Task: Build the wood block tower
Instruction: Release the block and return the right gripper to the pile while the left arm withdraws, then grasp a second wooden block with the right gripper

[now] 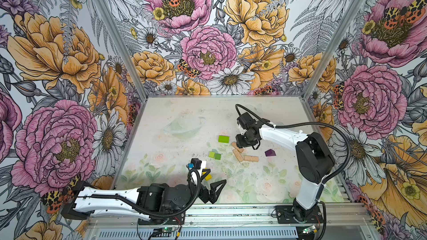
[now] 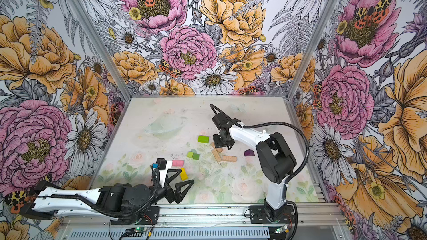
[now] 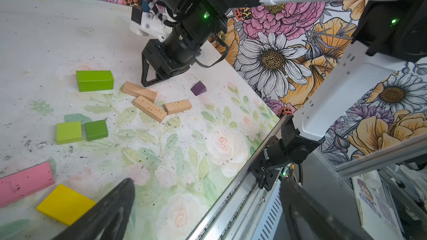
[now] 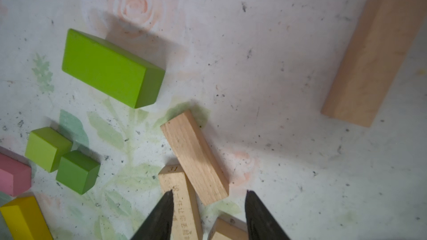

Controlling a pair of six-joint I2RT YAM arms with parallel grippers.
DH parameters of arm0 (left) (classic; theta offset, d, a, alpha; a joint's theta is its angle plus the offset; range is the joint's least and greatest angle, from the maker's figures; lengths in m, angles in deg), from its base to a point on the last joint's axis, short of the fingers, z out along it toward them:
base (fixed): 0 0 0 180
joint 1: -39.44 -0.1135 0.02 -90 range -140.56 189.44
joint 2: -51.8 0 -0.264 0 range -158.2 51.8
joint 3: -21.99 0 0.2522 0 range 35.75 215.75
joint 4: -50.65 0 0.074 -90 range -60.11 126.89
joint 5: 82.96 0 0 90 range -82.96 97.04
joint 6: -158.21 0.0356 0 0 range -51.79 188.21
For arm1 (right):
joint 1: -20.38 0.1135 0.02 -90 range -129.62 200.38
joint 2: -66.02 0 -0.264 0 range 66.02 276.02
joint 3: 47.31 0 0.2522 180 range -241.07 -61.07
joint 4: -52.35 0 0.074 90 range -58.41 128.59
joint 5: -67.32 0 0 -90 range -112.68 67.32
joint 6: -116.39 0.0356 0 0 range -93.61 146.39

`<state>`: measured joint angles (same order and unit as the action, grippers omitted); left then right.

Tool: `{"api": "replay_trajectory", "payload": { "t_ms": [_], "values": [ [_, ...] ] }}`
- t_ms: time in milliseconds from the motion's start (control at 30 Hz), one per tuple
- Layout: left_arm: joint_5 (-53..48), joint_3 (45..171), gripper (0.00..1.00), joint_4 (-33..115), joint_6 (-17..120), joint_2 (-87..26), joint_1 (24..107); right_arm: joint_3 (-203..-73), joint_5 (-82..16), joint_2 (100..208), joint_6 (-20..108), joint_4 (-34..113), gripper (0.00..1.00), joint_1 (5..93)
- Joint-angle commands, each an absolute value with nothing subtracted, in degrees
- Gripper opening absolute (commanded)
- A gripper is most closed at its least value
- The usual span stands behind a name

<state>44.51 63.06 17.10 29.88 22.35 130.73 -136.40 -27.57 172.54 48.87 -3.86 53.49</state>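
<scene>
All blocks lie loose and flat on the table. Three tan oblongs [image 1: 238,155] cluster mid-table, and a fourth [image 4: 374,56] lies apart. My right gripper [image 4: 209,191] hangs open just over the cluster, with one oblong's end [image 4: 194,158] below the gap and nothing held. To their left are the lime brick [image 1: 223,138] and two green cubes [image 1: 215,155]. The purple peaked piece [image 1: 269,152] sits to the right. The pink oblong [image 2: 178,163] and the yellow oblong [image 2: 184,173] lie near the front. Beside the yellow one, my left gripper [image 2: 187,175] is wide open and empty.
A faint clear bowl shape [image 1: 182,126] shows on the floral table mat toward the back left. The metal rail [image 1: 231,213] with both arm bases runs along the front edge. Patterned walls close in the back and both sides.
</scene>
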Motion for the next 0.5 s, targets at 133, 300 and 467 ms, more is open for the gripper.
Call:
{"api": "replay_trajectory", "payload": {
  "t_ms": [133, 300, 467],
  "values": [
    [50.7, 62.7, 0.99, 13.5, 28.2, 23.0, 130.9, -141.4, -28.9, 178.6, 49.3, -2.3, 0.52, 54.3],
    [52.0, 61.6, 0.99, 13.1, 28.3, 25.5, 131.0, -142.9, -28.6, 180.8, 49.5, -2.8, 0.52, 55.0],
    [53.6, 61.1, 0.99, 11.5, 28.6, 28.9, 131.0, -144.6, -25.0, 182.7, 49.9, -4.8, 0.50, 54.9]
  ]
}}
